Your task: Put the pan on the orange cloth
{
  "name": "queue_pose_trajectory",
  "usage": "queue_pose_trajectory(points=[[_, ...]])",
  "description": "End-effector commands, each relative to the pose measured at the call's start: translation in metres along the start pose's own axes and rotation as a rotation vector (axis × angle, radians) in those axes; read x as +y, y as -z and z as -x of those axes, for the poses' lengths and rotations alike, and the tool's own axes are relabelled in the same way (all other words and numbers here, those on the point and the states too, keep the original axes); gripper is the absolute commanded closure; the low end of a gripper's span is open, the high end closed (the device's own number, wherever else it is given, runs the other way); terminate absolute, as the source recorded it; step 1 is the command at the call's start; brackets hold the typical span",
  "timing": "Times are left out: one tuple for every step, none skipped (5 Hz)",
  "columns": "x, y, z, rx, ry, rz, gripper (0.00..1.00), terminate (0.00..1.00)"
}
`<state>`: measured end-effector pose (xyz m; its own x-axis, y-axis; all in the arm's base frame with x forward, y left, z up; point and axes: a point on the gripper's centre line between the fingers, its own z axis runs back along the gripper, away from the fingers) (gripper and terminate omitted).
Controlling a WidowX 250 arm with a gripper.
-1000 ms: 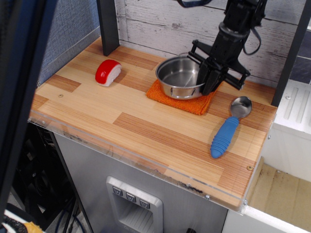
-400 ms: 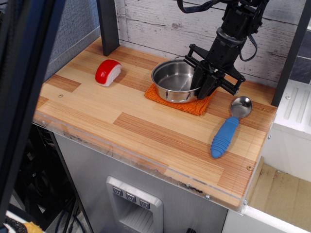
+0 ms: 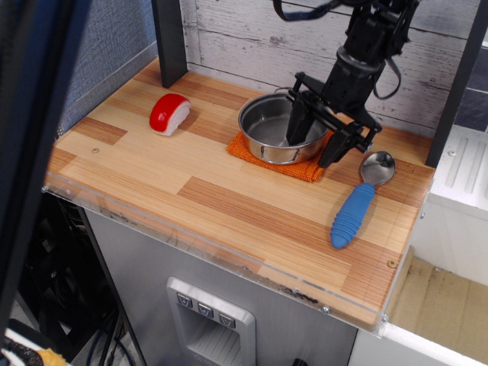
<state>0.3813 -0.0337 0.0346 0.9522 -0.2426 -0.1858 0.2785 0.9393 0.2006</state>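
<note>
The shiny steel pan [image 3: 268, 128] sits on the orange cloth [image 3: 303, 168] at the back middle of the wooden counter. The cloth shows along the pan's front and right edge. My black gripper [image 3: 314, 139] is open over the pan's right rim. One finger [image 3: 296, 124] hangs inside the pan and the other [image 3: 333, 149] is outside it, over the cloth's right corner. Neither finger visibly pinches the rim.
A red-and-white sushi toy [image 3: 168, 113] lies at the left. A steel spoon with a blue ribbed handle [image 3: 353, 214] lies right of the cloth. A dark post [image 3: 169, 38] stands at the back left, a plank wall behind. The counter edge [image 3: 229, 259] runs along the front.
The fingers were shut on the pan's right rim and have now spread open. The pan has settled on the cloth, a little further left than one second ago.
</note>
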Motion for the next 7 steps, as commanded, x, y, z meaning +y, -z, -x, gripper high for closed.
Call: queue_pose_trajectory(points=[[0.033,-0.055,0.031,-0.214,-0.106,0.098,0.0,0.0],[0.045,-0.058,0.042,-0.229,-0.138,0.141,0.0,0.0],[0.058,-0.058,0.054,-0.233,-0.154,0.17,0.0,0.0],[0.07,-0.061,0.063,-0.238,-0.159,0.157,0.0,0.0],[0.079,-0.066,0.071,-0.23,-0.153,0.13,0.0,0.0],[0.086,-0.067,0.077,-0.233,-0.173,0.135,0.0,0.0],[0.092,-0.069,0.083,-0.242,-0.214,0.144,0.0,0.0]])
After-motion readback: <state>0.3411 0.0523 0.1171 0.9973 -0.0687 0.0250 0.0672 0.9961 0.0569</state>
